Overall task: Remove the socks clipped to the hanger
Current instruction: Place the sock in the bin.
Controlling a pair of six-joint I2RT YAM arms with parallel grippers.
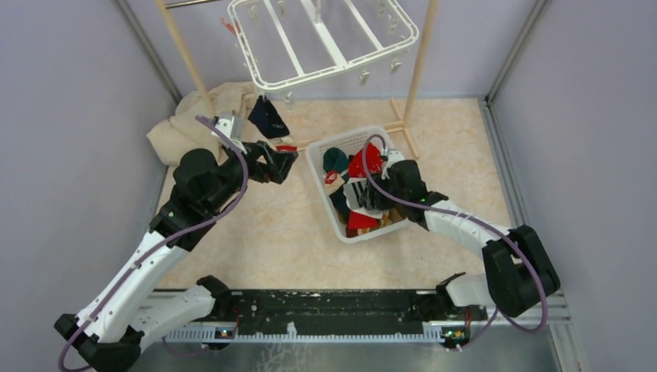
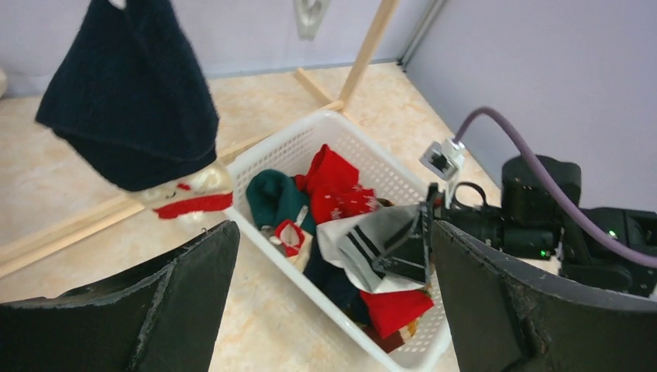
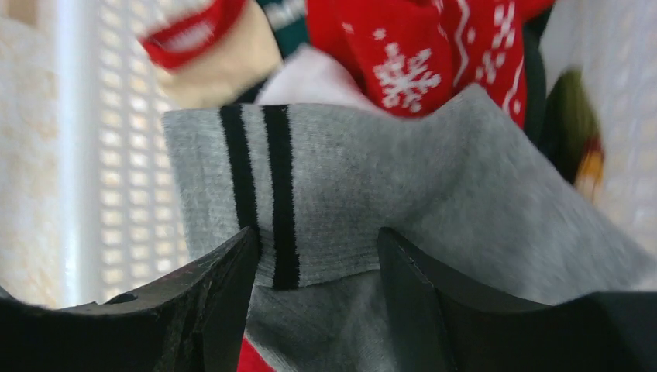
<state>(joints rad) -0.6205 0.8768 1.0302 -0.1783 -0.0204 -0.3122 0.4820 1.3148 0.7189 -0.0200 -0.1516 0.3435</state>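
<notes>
Right gripper (image 3: 316, 240) has released grey striped sock (image 3: 434, 178) in the basket (image 2: 283, 147); left gripper (image 1: 288, 161), jaws apart, faces hanging navy sock (image 2: 132, 108).

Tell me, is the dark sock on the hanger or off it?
On. The dark sock hangs from a corner of the hanger.
</notes>
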